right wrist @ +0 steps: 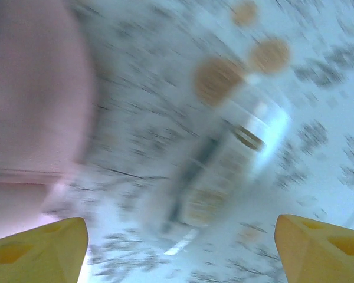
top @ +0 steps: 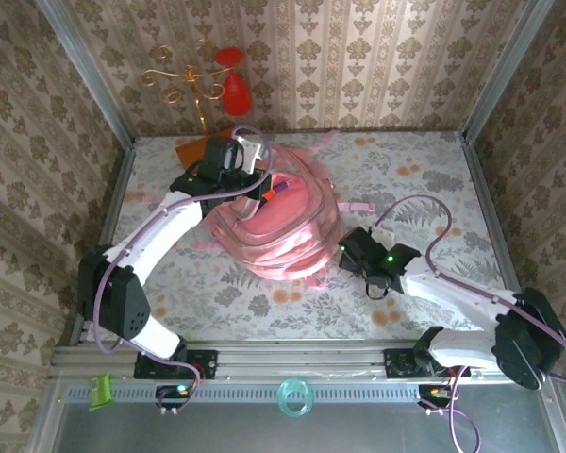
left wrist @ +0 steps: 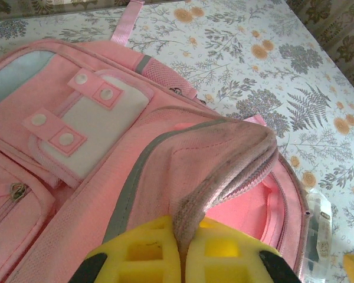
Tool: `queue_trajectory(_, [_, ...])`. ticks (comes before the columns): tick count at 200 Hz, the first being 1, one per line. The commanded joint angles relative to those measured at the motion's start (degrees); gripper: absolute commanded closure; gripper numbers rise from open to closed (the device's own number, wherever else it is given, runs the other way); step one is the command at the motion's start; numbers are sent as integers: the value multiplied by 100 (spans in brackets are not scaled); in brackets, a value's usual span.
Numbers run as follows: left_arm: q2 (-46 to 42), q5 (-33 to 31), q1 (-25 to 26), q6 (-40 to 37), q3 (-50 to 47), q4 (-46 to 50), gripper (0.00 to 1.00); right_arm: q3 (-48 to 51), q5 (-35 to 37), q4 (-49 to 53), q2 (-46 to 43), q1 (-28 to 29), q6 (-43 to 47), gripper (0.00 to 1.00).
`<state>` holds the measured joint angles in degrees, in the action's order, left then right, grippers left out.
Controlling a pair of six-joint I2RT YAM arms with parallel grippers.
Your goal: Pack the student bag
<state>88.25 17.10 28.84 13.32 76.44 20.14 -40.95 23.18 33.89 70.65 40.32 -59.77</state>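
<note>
The pink student bag [top: 281, 229] lies in the middle of the table with its top opening facing up. My left gripper [left wrist: 186, 250] is shut on the bag's grey-trimmed zipper rim [left wrist: 224, 171], lifting it so the pink inside shows. It sits at the bag's back edge [top: 248, 162]. My right gripper [right wrist: 180, 236] is open beside the bag's right side [top: 351, 247], its yellow fingers [right wrist: 44, 247] wide apart over a blurred clear plastic packet [right wrist: 224, 165] lying on the tablecloth. The left wrist view shows the same packet [left wrist: 315, 233] next to the bag.
An orange flat item [top: 191, 149] lies at the back left corner. A gold stand with red shapes [top: 212, 83] stands at the back of the table. A teal ring [top: 294, 396] and a green clip [top: 101, 390] sit on the front rail. Metal posts frame the table.
</note>
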Motion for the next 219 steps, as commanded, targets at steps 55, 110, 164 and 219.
queue_trajectory(55, [-282, 127, -19, 39, -51, -674, 100, 267, -226, -1239, 866, -382, -598, 14])
queue_trajectory(110, [-279, 135, -18, 30, -77, -687, 100, 151, -50, -1553, 1595, -478, -527, 19])
queue_trajectory(164, [-297, 110, -19, -5, -125, -712, 100, 245, -123, -2147, 1799, -754, -127, 54])
queue_trajectory(219, [-288, 108, -19, 81, -183, -788, 100, 72, -478, -2431, -34, -724, 1299, 79])
